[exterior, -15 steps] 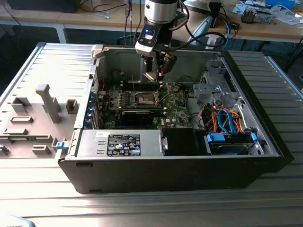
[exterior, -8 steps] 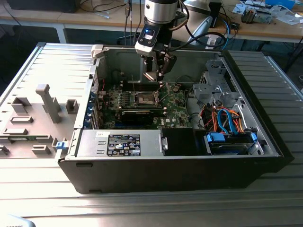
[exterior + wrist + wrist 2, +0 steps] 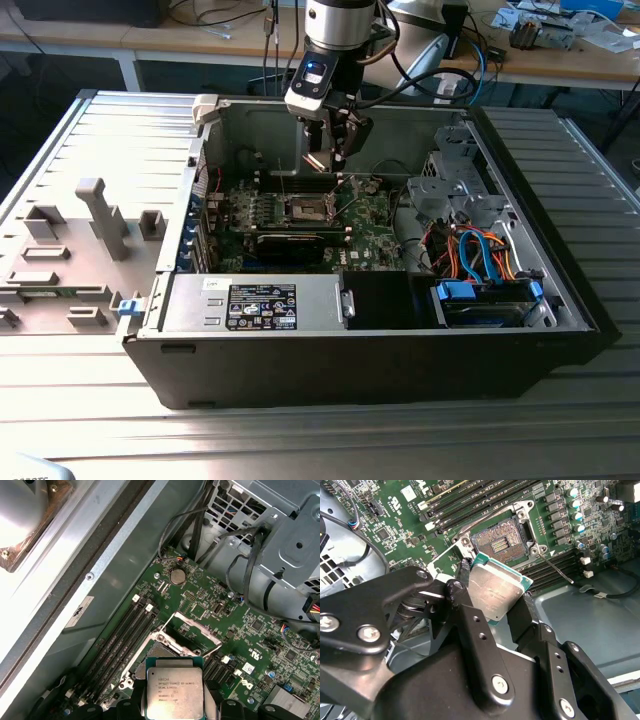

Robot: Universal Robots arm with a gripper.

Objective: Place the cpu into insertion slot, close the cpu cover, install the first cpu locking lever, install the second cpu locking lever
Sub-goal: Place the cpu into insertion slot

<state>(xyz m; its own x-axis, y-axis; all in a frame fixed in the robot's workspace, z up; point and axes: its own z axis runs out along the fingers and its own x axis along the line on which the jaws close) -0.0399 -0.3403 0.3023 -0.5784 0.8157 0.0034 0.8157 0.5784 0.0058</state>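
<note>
My gripper (image 3: 335, 158) hangs inside the open computer case, just above the green motherboard (image 3: 372, 222). It is shut on the cpu (image 3: 496, 591), a flat silvery square chip pinched by its edges between two black fingers (image 3: 476, 630). The cpu (image 3: 174, 690) is tilted and held a short way above and to one side of the insertion slot (image 3: 502, 541), whose dark pin field is bare. The insertion slot (image 3: 165, 649) has its cpu cover (image 3: 196, 629) swung up and open. A thin locking lever (image 3: 556, 568) stands raised beside the socket. The socket (image 3: 308, 208) lies below the gripper.
Memory slots (image 3: 117, 636) run alongside the socket. A metal drive cage (image 3: 452, 185) with blue and orange cables (image 3: 480, 255) fills the exterior view's right. The power supply (image 3: 262, 302) sits at the case front. A board with grey holders lies at the exterior view's left.
</note>
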